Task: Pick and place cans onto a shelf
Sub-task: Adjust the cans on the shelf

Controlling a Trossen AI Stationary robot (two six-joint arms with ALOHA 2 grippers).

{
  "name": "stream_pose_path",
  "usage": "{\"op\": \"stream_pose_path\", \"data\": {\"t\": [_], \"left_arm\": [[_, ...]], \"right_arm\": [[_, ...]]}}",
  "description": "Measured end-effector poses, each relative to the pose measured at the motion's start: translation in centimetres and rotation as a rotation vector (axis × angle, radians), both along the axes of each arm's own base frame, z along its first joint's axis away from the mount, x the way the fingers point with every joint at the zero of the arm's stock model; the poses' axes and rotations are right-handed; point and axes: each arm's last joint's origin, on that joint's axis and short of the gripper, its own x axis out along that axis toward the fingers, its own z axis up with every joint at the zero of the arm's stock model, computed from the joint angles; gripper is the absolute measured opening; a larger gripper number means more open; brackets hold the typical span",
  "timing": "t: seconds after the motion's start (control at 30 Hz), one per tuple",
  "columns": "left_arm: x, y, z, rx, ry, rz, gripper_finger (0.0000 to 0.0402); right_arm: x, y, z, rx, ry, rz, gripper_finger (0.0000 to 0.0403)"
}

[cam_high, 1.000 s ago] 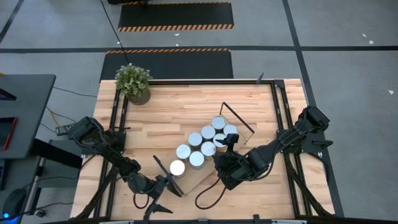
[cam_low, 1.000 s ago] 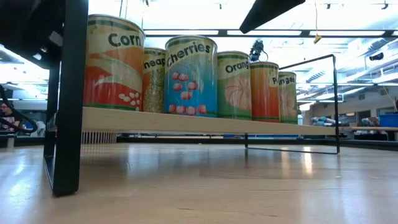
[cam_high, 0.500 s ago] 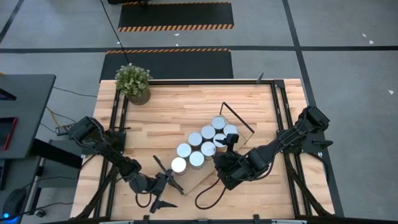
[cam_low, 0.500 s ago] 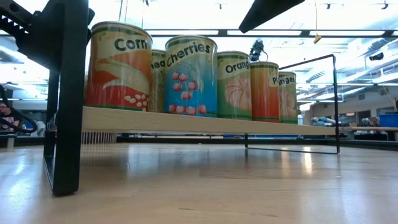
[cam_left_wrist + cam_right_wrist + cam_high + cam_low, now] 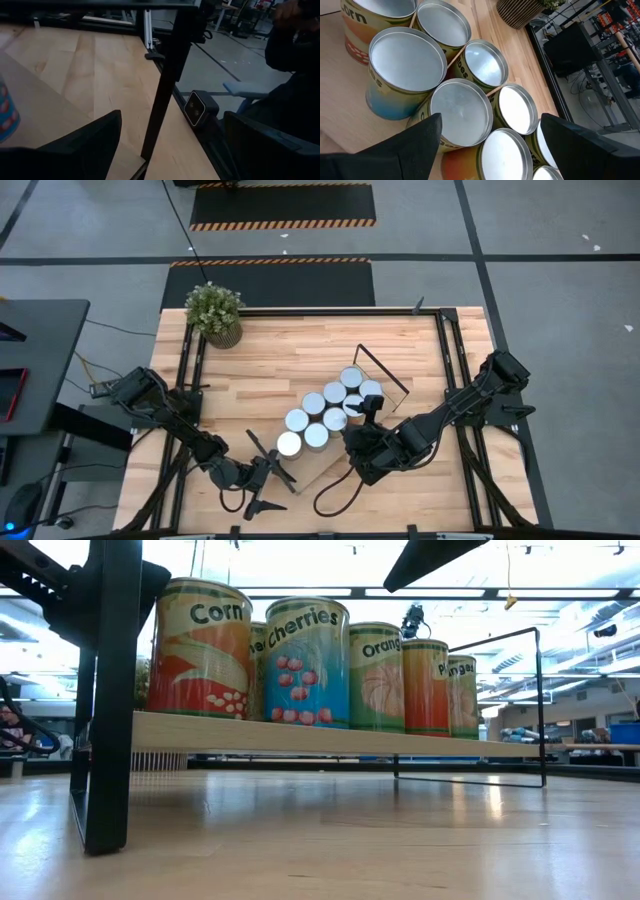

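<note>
the cans point(image 5: 325, 412) stand bunched on the shelf point(image 5: 322, 463), a light board lying slantwise near the middle of the table point(image 5: 300, 350), with black wire frames at its ends. nine pale tops can be counted from above, in two close rows. the low view shows the corn can point(image 5: 202, 648) at the near end, beside the wire frame point(image 5: 108, 690), with the cherries can point(image 5: 307, 662) just next to it and the rest lined up behind. by the look of it every can is on the board, so the step in hand is probably the last seating and the pull-away

to do that well, the left arm should draw off along a line that misses the wire frame and the corn can, since both are close to its fingers. a sideways sweep could tip that end can or drag the board. back out first, then lift. the right arm should rise straight up, as its fingers hang over the packed tops

the left gripper point(image 5: 262, 477) sits at the near end of the shelf, just beside the corn can, with its fingers spread part way; its wrist view shows bare wood and the frame post between them, nothing held. the right gripper point(image 5: 357, 423) hovers over the cans at the far part of the cluster, fingers also partly apart, and nothing is clasped, only tops point(image 5: 460, 113) below
</note>
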Motion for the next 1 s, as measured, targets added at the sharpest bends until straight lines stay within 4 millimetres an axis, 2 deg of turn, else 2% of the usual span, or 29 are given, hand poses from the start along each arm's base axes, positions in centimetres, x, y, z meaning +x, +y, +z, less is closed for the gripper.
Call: {"op": "stream_pose_path", "data": {"t": [1.0], "left_arm": [[-0.01,-0.02,0.02,0.030,-0.012,-0.011,0.0355]], "right_arm": [[0.00,0.00,0.00,0.000,0.000,0.000,0.0346]]}}
